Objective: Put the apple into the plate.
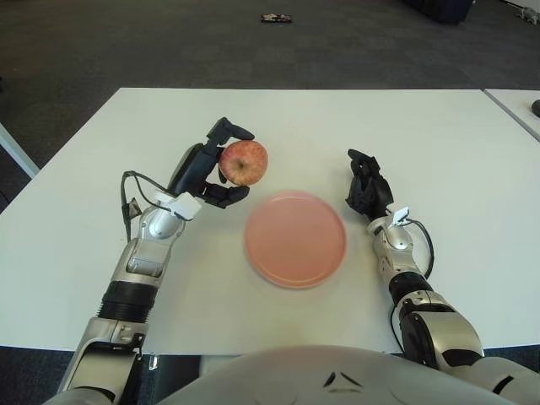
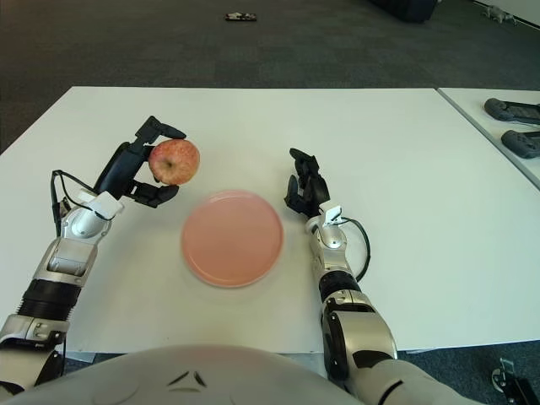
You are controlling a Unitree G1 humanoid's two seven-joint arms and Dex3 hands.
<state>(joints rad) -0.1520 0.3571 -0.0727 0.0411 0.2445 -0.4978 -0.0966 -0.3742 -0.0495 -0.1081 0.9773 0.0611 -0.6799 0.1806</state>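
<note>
A red-yellow apple (image 1: 244, 162) is held above the white table, just up and left of the pink plate (image 1: 295, 239). My left hand (image 1: 221, 167) is shut on it, one black finger over its top and others under it. The plate lies flat in the middle of the table with nothing on it. My right hand (image 1: 366, 186) shows just right of the plate's rim, fingers relaxed and holding nothing.
The white table (image 1: 422, 126) extends well beyond the plate on all sides. A second table edge (image 2: 498, 126) at the right carries dark controllers (image 2: 513, 110). A small dark object (image 1: 276, 18) lies on the floor beyond.
</note>
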